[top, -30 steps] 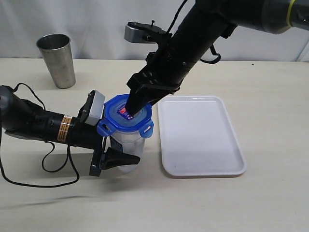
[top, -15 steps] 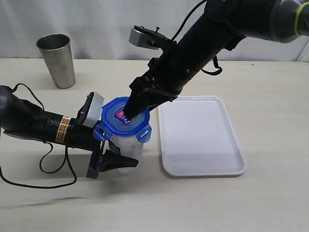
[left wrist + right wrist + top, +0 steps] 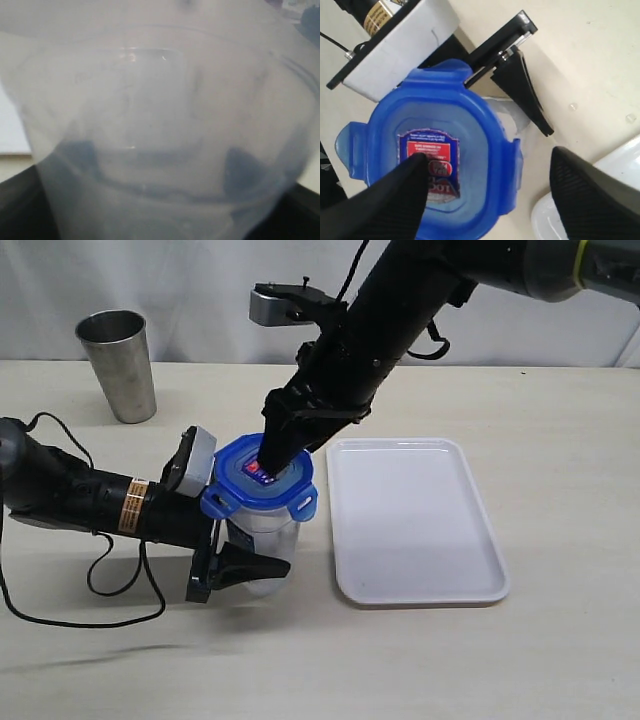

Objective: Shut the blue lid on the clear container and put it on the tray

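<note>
The clear container (image 3: 262, 540) stands on the table left of the white tray (image 3: 415, 530). The blue lid (image 3: 260, 480) sits on top of it, its side flaps flaring outward. My left gripper (image 3: 258, 542) is shut on the container's body from the left. In the left wrist view the container (image 3: 160, 125) fills the frame, with the dark fingers (image 3: 237, 170) showing through the plastic. My right gripper (image 3: 487, 156) is open above the lid (image 3: 485, 125). One finger (image 3: 395, 195) rests on the lid's sticker; the other (image 3: 590, 195) hangs off its side.
A steel cup (image 3: 117, 365) stands at the back left. The left arm's cable (image 3: 100, 580) loops on the table in front of it. A corner of the tray (image 3: 620, 170) shows in the right wrist view, close to the container.
The right arm swung a little right and back left, its finger staying on the lid. The container and left gripper shifted slightly left, then returned.
</note>
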Robot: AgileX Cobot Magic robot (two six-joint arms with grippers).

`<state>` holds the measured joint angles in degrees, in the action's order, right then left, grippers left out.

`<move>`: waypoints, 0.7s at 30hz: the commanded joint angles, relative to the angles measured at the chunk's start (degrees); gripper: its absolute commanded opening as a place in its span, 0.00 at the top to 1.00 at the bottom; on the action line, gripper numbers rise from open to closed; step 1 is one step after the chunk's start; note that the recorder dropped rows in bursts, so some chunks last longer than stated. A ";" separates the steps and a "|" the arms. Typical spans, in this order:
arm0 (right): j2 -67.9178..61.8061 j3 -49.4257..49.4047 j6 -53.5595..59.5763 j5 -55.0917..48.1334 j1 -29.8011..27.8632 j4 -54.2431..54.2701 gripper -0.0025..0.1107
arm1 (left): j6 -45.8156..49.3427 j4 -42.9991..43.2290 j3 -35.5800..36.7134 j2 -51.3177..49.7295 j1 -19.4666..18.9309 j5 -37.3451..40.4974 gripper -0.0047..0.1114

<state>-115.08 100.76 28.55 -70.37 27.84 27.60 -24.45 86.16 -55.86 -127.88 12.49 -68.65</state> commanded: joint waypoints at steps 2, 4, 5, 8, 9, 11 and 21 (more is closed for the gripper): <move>-1.29 3.83 0.89 0.40 0.31 -4.26 0.40 | -0.06 -1.57 -0.22 0.37 0.25 -1.32 0.96; -1.29 5.48 0.89 0.40 0.29 -4.26 0.40 | -0.06 -1.57 -0.22 0.37 0.25 -1.32 0.96; -1.29 6.32 0.89 0.40 0.29 -4.26 0.40 | -0.06 -1.57 -0.22 0.37 0.25 -1.32 0.96; -1.03 7.99 1.56 0.40 0.29 -5.18 0.40 | -0.06 -1.57 -0.22 0.37 0.25 -1.32 0.96; -0.62 8.29 1.79 0.40 0.29 -5.83 0.40 | -0.06 -1.57 -0.22 0.37 0.25 -1.32 0.96; 0.02 8.45 1.79 0.40 0.29 -6.07 0.40 | -0.06 -1.57 -0.22 0.37 0.25 -1.32 0.96; 4.94 8.45 4.11 0.40 6.67 -9.18 0.48 | -0.06 -2.03 -0.22 0.37 0.25 -1.32 0.96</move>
<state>-112.51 108.77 31.86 -69.95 30.89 20.45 -24.43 85.40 -55.86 -127.88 12.60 -68.31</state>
